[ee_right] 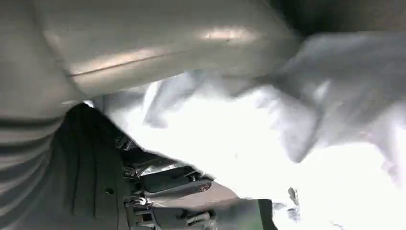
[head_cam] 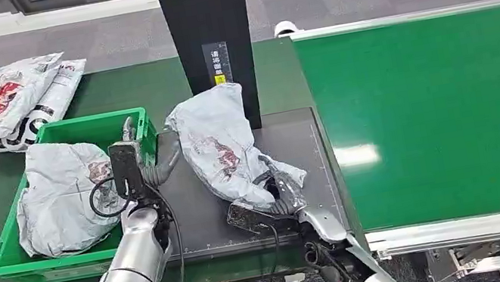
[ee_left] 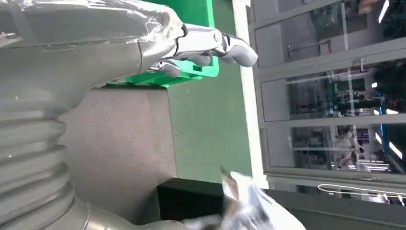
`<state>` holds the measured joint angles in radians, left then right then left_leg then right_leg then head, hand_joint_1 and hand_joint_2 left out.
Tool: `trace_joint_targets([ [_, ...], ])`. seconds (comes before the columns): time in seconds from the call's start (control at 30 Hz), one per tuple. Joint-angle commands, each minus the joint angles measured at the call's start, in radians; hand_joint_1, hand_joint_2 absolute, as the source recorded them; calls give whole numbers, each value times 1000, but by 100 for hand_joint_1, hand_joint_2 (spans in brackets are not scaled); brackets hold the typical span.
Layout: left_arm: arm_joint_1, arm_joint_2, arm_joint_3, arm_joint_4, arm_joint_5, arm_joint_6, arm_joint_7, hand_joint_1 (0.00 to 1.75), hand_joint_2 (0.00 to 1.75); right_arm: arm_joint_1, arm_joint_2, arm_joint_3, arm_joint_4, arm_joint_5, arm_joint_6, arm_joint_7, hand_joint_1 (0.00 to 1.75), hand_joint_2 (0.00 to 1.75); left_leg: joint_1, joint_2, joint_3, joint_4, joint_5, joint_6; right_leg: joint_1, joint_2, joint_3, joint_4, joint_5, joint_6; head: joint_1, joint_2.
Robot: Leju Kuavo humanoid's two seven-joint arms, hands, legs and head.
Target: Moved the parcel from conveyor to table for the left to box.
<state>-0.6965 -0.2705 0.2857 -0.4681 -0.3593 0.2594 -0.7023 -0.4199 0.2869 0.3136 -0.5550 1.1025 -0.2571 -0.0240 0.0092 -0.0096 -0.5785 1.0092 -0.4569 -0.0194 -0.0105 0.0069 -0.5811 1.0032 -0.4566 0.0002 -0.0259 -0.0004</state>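
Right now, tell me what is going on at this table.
The right robot hand grips the near end of a grey parcel held up over the dark mat, beside the green conveyor. The left robot hand hovers next to the green box, holding nothing. One grey parcel already lies in that box, and more bags are piled at the far left of the table.

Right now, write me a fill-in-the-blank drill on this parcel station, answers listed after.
1. The right hand grips the grey parcel held up over the dark ____.
2. Another grey parcel sits inside the ____ crate.
3. The conveyor belt carries ____ parcels.
4. The left hand hovers with its fingers holding ____.

Answers: mat; green; no; nothing
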Motion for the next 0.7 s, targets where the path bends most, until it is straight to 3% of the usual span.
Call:
trace_joint_targets([
  [0.03, 85, 27, -178, -189, 112, 94, 4, 0, 175, 171, -109, -50, -149, 44, -53, 58, 0, 0, 1, -5, 2, -3, 2, 1, 1, -6, 4, -4, 0, 0, 0, 0],
  [0.23, 206, 48, -284, -352, 181, 164, 4, 0, 175, 215, -54, -203, -417, -87, -221, -104, 0, 0, -1, -3, 2, -2, 1, 2, 0, -3, 5, -2, 0, 1, 0, 0],
  [0.37, 184, 33, -334, -285, 166, 220, 4, 0, 175, 247, -28, -263, -580, -211, -252, -197, 0, 0, -1, -4, -3, 1, 0, 2, -1, -4, 0, 0, 0, 1, 0, 0],
  [0.67, 174, 30, -345, -258, 162, 210, 4, 0, 175, 255, -23, -273, -601, -242, -266, -222, 0, 0, -2, -3, -4, -1, 0, 2, -1, -4, -2, -2, 1, 1, 0, 0],
  [0.7, 154, 29, -364, -214, 155, 194, 4, 0, 175, 266, -23, -282, -595, -289, -286, -275, 0, 0, -2, -2, -4, 0, 0, 2, -1, -3, -3, -1, 0, 1, 0, 0],
])
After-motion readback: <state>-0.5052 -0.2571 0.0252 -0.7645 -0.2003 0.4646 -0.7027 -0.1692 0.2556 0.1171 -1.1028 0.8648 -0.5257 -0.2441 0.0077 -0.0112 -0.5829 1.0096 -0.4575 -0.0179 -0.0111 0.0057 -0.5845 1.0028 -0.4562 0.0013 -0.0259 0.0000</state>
